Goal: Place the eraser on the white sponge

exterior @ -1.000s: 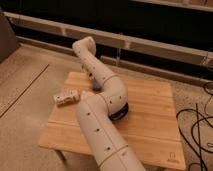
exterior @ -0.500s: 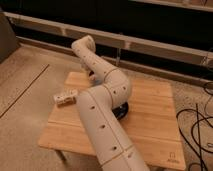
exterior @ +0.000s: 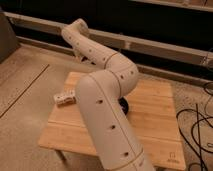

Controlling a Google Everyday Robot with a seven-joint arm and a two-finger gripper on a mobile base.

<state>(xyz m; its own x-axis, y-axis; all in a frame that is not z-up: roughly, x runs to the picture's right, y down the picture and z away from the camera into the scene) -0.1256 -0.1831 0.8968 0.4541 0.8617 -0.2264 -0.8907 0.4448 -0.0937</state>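
eraser: can't pick it out as a separate thing, it's hidden by my arm or too small to tell, so no position from me
white sponge (exterior: 64, 98): my read of the pale block lying flat at the left edge of the table (exterior: 155, 117); it has darker flecks on its face, can't say whether any of that is the eraser sitting on it
gripper: not visible; it sits past the far end of my arm (exterior: 102, 117), which ends high over the back-left corner of the table, well apart from the sponge; open or closed, cannot tell
changed: over the last second my arm has swung up and back, elbow higher, far end closer to the rear rail; the pale block hasn't moved
meaning: reads as a retreat or reposition, not a descent; can't confirm the place step is done, nothing clearly shows the eraser on the sponge
dark object (exterior: 125, 106): low rounded black thing on the table just under my elbow, mostly covered, can't identify
materials: arm is a smooth off-white shell, fat rounded links with small dark holes; sponge is blocky and soft-edged, probably gives a little under load; table is light wood planks, flat and hard
surroundings: speckled floor (exterior: 25, 85) on the left, black cables (exterior: 200, 125) looping on the right
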